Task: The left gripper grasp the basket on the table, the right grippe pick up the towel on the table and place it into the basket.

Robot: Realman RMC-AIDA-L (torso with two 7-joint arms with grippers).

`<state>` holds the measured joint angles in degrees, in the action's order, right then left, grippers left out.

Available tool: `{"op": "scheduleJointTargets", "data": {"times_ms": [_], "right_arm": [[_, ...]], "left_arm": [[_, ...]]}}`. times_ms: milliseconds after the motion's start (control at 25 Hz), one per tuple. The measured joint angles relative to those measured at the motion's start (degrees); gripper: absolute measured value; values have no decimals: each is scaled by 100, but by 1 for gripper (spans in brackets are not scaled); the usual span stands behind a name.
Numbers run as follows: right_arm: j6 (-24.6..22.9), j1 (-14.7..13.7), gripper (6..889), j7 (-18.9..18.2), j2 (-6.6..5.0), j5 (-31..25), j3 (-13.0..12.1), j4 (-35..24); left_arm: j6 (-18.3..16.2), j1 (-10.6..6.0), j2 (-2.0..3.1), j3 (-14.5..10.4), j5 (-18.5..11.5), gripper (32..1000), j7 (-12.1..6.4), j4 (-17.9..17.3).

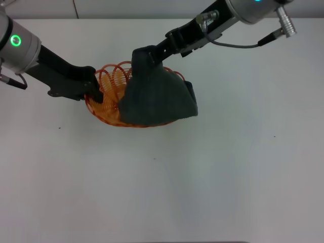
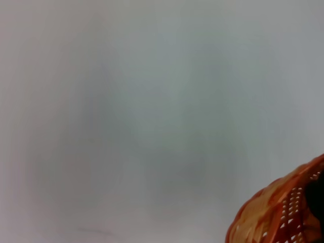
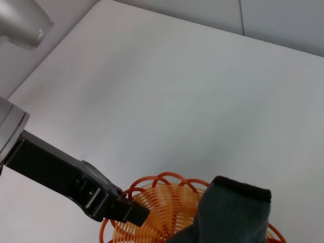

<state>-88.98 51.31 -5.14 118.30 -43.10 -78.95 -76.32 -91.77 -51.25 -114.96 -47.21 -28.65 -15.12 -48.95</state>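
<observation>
Item one, your left claw (image 1: 95, 87): at the left rim of the basket (image 1: 109, 104), clenched on the looped wire there; the right wrist view shows its black tip (image 3: 132, 214) pinching the rim. Item two, the basket: orange wire, oval, held up by your left claw above the white tabletop (image 1: 202, 177) near the middle; a corner of it (image 2: 283, 207) shows in the left wrist view. Item three, your right claw (image 1: 144, 54): above the basket's far side, open at the peak of the towel (image 1: 157, 96). Item four, the towel: dark grey-green, heaped in the basket beneath that claw, its lower folds spread over the right part of the basket and spilling past the right rim; its top edge (image 3: 238, 190) appears in the right wrist view.
</observation>
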Motion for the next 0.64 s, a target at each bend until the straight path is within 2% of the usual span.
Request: {"op": "scheduleJointTargets", "data": {"times_ms": [640], "right_arm": [[-15,-34,856,5,0,-49,21,-38]], "left_arm": [[-25,1,10,1,0,86,0,0]]}}
